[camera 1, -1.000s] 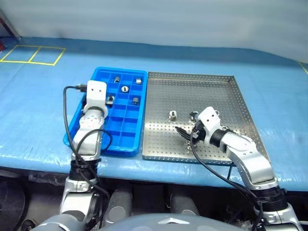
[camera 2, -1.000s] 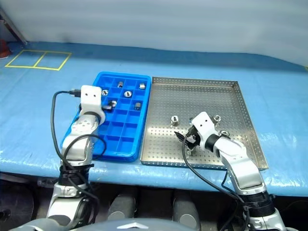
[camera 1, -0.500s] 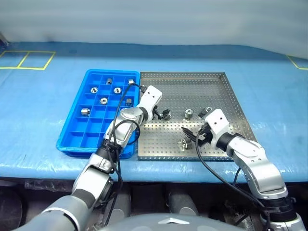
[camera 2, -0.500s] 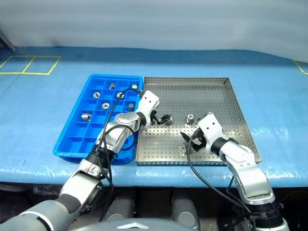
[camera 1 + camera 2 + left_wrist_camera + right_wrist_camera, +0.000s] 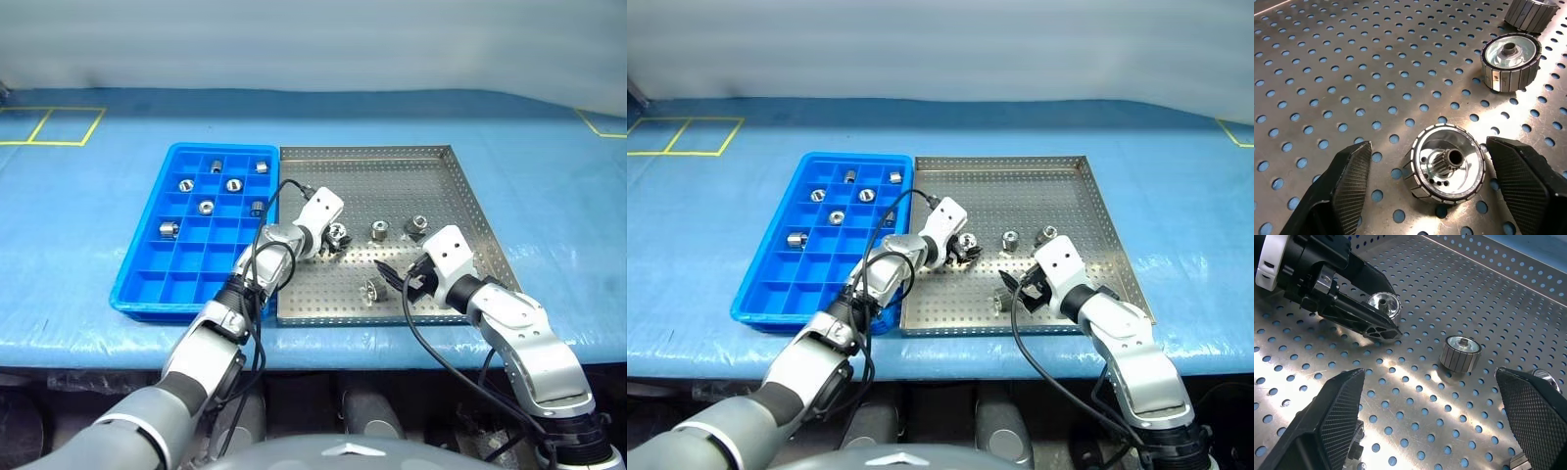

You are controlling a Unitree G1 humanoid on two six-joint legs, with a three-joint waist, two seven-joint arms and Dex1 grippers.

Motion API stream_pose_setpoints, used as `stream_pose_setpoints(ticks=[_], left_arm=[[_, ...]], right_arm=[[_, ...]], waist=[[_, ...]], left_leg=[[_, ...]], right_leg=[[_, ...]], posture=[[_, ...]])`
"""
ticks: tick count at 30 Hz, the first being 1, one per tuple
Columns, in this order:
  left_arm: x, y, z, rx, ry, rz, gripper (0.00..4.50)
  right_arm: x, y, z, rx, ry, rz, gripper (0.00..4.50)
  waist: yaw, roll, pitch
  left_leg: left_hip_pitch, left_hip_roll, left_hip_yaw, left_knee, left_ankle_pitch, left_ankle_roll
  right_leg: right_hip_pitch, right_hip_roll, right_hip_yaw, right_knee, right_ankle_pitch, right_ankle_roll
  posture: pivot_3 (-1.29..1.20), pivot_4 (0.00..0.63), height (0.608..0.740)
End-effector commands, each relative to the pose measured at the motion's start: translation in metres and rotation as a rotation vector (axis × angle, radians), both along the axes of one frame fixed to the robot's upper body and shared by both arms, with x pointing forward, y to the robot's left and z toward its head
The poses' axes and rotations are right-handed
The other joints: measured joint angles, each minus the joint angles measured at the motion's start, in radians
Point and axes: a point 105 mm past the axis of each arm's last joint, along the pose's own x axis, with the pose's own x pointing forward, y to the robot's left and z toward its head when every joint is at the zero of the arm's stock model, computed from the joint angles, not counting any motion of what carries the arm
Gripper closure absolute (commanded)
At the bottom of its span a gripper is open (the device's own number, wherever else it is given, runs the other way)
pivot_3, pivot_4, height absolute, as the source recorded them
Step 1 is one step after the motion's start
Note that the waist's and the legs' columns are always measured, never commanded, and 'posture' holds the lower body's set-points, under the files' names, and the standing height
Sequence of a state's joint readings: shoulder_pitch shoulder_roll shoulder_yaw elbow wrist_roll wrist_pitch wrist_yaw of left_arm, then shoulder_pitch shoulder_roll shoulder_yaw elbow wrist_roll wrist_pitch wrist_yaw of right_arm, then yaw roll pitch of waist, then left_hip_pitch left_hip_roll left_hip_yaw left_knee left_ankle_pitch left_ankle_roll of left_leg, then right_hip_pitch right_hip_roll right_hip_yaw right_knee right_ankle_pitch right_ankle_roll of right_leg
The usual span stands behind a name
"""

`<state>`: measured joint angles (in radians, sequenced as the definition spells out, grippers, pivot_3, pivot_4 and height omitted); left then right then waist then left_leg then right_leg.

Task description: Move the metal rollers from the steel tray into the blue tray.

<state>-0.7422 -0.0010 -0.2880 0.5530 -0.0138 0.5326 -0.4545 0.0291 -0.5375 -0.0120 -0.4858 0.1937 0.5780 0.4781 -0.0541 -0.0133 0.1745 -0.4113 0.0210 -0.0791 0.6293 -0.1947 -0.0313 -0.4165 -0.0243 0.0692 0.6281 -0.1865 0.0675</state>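
The steel tray (image 5: 392,181) lies to the right of the blue tray (image 5: 186,286), which holds several metal rollers such as one (image 5: 207,207). More rollers lie on the steel tray's perforated floor. My left gripper (image 5: 1429,145) is open around an upright roller (image 5: 1447,164); the right finger (image 5: 1520,181) is almost against it and a gap remains on the other side. Two rollers (image 5: 379,230) (image 5: 418,224) stand just beyond. My right gripper (image 5: 1430,372) hovers wide open and empty near the tray's front, with another roller (image 5: 372,290) close beside its fingers.
Both trays rest on a table under blue sheeting (image 5: 549,166), close to its front edge. Yellow tape squares (image 5: 49,122) mark the far left. A black cable (image 5: 269,211) loops off my left wrist above the blue tray's right rim.
My left arm swung right from over the blue tray onto the steel tray, came down around a roller, and its fingers have narrowed. My right gripper stayed about where it was. The camera view shifted.
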Motion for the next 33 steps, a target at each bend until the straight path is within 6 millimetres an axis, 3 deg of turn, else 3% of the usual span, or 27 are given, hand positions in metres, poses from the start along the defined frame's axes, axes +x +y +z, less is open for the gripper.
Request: stream_pose_setpoints(ticks=[1,3,4,7,9,14,18,23,26,29,33], left_arm=[[0.003,-0.005,0.012,-0.025,-0.035,-0.003,1.89],[0.003,-0.004,0.014,-0.031,-0.039,0.003,2.61],[0.004,-0.003,0.015,-0.034,-0.040,0.004,2.77],[0.004,-0.001,0.017,-0.032,-0.057,0.010,2.77],[0.006,0.000,0.032,-0.085,-0.105,0.033,2.77],[-0.005,0.012,0.092,-0.295,-0.208,0.055,2.77],[-0.022,0.046,0.122,-0.339,-0.259,0.108,2.77],[-0.032,0.128,0.123,-0.169,-0.330,0.487,2.77],[-0.052,0.179,0.119,-0.078,-0.360,0.758,2.77],[-0.077,0.201,0.114,-0.035,-0.351,0.890,2.77],[-0.100,0.206,0.106,-0.010,-0.317,0.969,2.77]], right_arm=[[0.002,0.000,0.013,-0.006,-0.052,-0.002,0.00],[0.003,0.001,0.012,-0.005,-0.051,0.000,0.00],[0.003,0.001,0.012,-0.005,-0.051,0.001,0.00],[0.005,0.004,0.011,-0.003,-0.047,0.011,0.00],[0.006,0.009,0.010,0.005,-0.040,0.032,0.00],[0.007,0.022,0.006,0.020,-0.016,0.098,0.00],[0.008,0.034,0.005,0.044,0.000,0.163,0.00],[0.012,0.039,0.003,0.040,0.002,0.184,0.00],[0.014,0.043,0.003,0.041,0.008,0.213,0.00],[0.017,0.048,0.004,0.041,0.012,0.249,0.00],[0.021,0.063,0.011,0.075,0.000,0.352,0.00]], waist=[[-0.001,0.000,0.000],[-0.002,0.000,0.000],[-0.002,0.000,0.000],[-0.002,0.000,0.000],[-0.004,0.000,0.000],[-0.004,0.000,0.000],[-0.005,0.000,0.000],[0.001,0.000,0.000],[0.017,0.000,0.000],[0.043,-0.001,0.001],[0.083,-0.002,0.001]], left_leg=[[0.000,0.000,0.000,0.000,0.000,0.000],[0.000,0.000,0.000,0.000,0.000,0.000],[0.000,0.000,0.000,0.000,0.000,0.000],[0.000,0.000,0.000,0.000,0.000,0.000],[0.000,0.000,0.000,0.000,0.000,0.000],[0.000,0.000,0.000,-0.001,0.000,0.000],[0.000,0.000,0.000,-0.001,0.000,0.000],[0.002,0.001,-0.001,-0.001,0.000,0.000],[0.001,0.001,-0.001,-0.001,0.001,0.001],[0.001,0.001,-0.001,-0.001,0.000,0.001],[0.001,0.001,-0.002,0.000,0.001,0.000]], right_leg=[[0.000,0.000,0.000,0.000,0.000,0.000],[0.000,0.000,0.000,0.000,0.000,0.000],[0.000,0.000,0.000,0.000,0.000,0.000],[0.000,0.000,0.000,0.000,0.000,0.000],[0.000,0.000,0.000,0.000,0.000,0.000],[-0.001,0.000,0.000,0.000,0.000,0.000],[0.000,0.000,0.000,0.000,0.000,0.000],[0.000,0.001,0.000,0.002,0.000,0.000],[0.000,0.001,0.000,0.002,0.000,0.000],[0.001,0.001,0.000,0.001,0.000,0.000],[0.001,0.000,-0.001,0.001,0.000,0.000]], posture=[[-0.05,0.150,0.740],[-0.04,0.150,0.740],[-0.04,0.150,0.740],[-0.02,0.150,0.740],[-0.02,0.150,0.740],[0.02,0.150,0.740],[0.05,0.150,0.740],[0.10,0.150,0.740],[0.16,0.150,0.740],[0.23,0.150,0.740],[0.29,0.150,0.740]])
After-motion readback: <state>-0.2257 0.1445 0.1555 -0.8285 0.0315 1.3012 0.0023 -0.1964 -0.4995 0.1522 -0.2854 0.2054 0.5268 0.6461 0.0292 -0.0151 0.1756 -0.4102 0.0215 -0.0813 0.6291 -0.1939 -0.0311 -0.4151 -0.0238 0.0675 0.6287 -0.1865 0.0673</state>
